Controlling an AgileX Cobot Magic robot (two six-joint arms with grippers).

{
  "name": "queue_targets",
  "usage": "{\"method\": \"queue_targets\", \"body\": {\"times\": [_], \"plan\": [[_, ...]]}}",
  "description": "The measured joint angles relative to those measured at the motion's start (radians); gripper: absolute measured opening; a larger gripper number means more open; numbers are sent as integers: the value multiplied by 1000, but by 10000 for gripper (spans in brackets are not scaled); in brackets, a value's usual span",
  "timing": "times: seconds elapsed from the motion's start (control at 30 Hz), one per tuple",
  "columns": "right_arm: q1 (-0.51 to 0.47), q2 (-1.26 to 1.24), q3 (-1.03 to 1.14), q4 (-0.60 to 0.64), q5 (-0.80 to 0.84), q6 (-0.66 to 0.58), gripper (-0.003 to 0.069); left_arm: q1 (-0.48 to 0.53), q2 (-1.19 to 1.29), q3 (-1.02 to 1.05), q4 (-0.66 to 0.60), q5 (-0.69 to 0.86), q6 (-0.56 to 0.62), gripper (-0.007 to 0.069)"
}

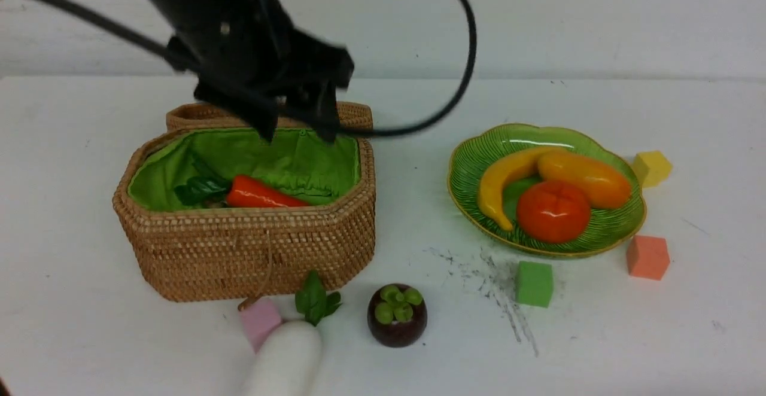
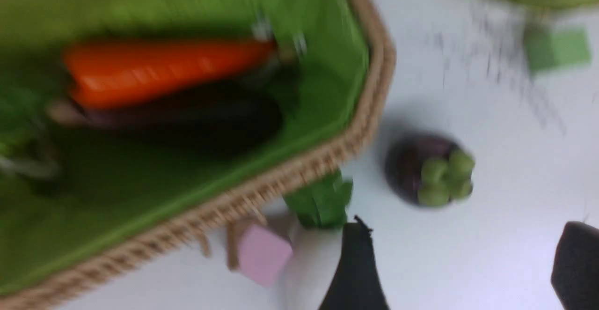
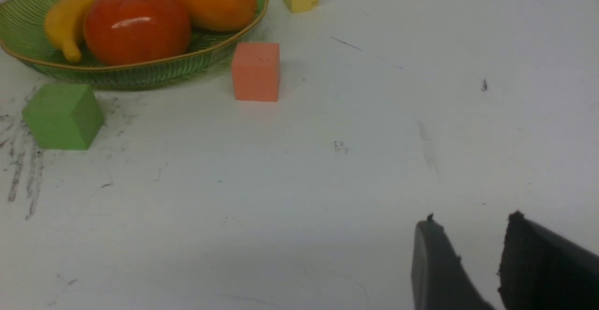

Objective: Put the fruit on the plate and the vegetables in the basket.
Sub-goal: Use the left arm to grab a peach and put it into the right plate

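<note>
At the table's (image 1: pixel 658 348) near edge, closest to the robot, a fat white radish (image 1: pixel 284 357) lies w/ its root end cut off by the frame and its green leaves pointing away toward the basket (image 1: pixel 245 258). Its long axis runs approx. near-to-far, the leaf end leaning slightly right. A pink cube (image 1: pixel 259 321) sits just beside it on the left, maybe touching. Right of the leaves stands the mangosteen (image 1: pixel 397 315), green knobs up, apart from everything. Neither is sorted yet.

The right gripper (image 3: pixel 472 218), seen only in its wrist view, hangs over bare table, jaws a little apart w/ nothing btwn them.

Further back, a green cube (image 1: pixel 534 283) sits near the plate's front rim. Mid-table left, the basket is open and holds the carrot (image 1: pixel 260 194) and, per the left wrist view, the eggplant (image 2: pixel 187 118) beside it. Mid-table right, the plate (image 1: pixel 473 157) carries banana (image 1: pixel 499 180), mango (image 1: pixel 583 177) and persimmon (image 1: pixel 553 210).

Highest of all, the left gripper (image 1: pixel 296 133) hovers near the basket's front right edge, jaws wide, empty. The mangosteen is prob. next for this arm. It lies past the basket's front wall and is round, so the jaws can close across its width either way.
</note>
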Motion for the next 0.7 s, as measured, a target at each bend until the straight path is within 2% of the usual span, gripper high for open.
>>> {"method": "queue_targets", "body": {"times": [0.13, 0.23, 0.27, 0.3, 0.4, 0.5, 0.7], "plan": [[0, 0, 0, 0, 0, 0, 238, -62, 29, 162, 5, -100, 4, 520], [0, 0, 0, 0, 0, 0, 238, -171, 95, 188, 105, -172, -38, 537], [0, 0, 0, 0, 0, 0, 238, -171, 95, 188, 113, -172, -38, 539], [0, 0, 0, 0, 0, 0, 238, -218, 131, 184, 177, -207, -93, 557], [0, 0, 0, 0, 0, 0, 238, -279, 201, 158, 277, -232, -205, 600], [0, 0, 0, 0, 0, 0, 238, -302, 253, 126, 318, -234, -261, 627], [0, 0, 0, 0, 0, 0, 238, -307, 326, 54, 320, -234, -325, 636]]}}
